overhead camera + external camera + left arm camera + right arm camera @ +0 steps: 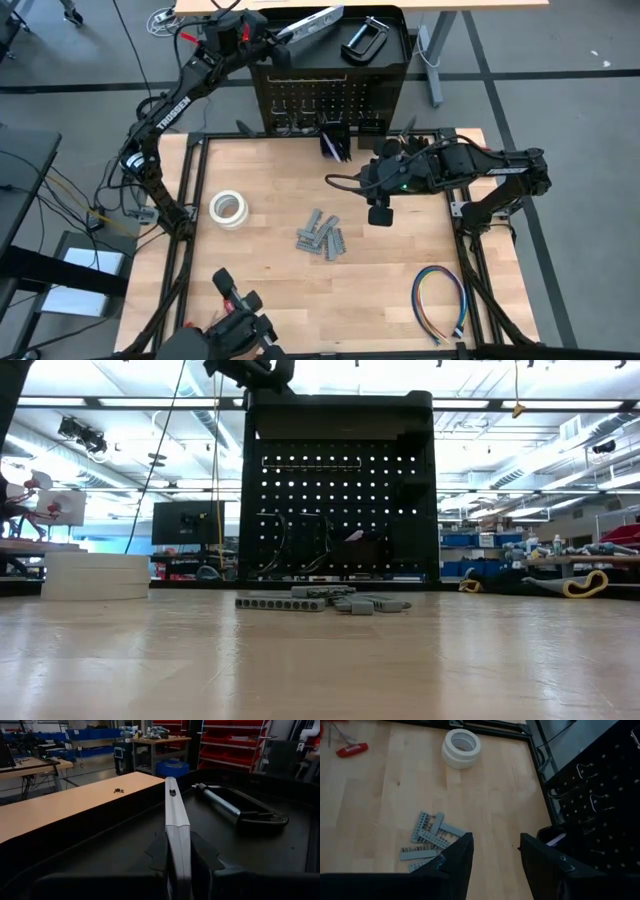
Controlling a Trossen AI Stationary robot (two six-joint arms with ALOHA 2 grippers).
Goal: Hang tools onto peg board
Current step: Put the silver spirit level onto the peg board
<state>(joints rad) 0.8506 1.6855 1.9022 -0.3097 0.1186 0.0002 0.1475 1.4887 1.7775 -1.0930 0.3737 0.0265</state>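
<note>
The black peg board [330, 95] stands upright at the table's far edge, with a tray-like top [125, 840]. My left gripper [180, 860] reaches over that tray and is shut on the silver bar-shaped tool [312, 24]. A black C-clamp [240, 810] lies flat in the tray beside the bar. My right gripper [495, 857] hangs open over the table in front of the board, slanting down, with nothing between its fingers. Grey metal pieces [322, 237] and white tape rolls [228, 208] lie on the table. My left gripper pinches the silver bar's two flat sides at its near end [178, 845] between its two fingers. The fingers come level and lie along the bar. The bar stands on its narrow edge and runs out over the tray to the far rim [171, 787]. Whether it rests there I cannot tell.
Red-handled tools [351, 750] lie near the table's front left. A multicoloured wire loop [440, 305] lies at the front right. Small black bins [336, 142] with dark pens hang low on the board, along with wire hooks [585, 770]. Bare wood shows between the grey pieces and the board.
</note>
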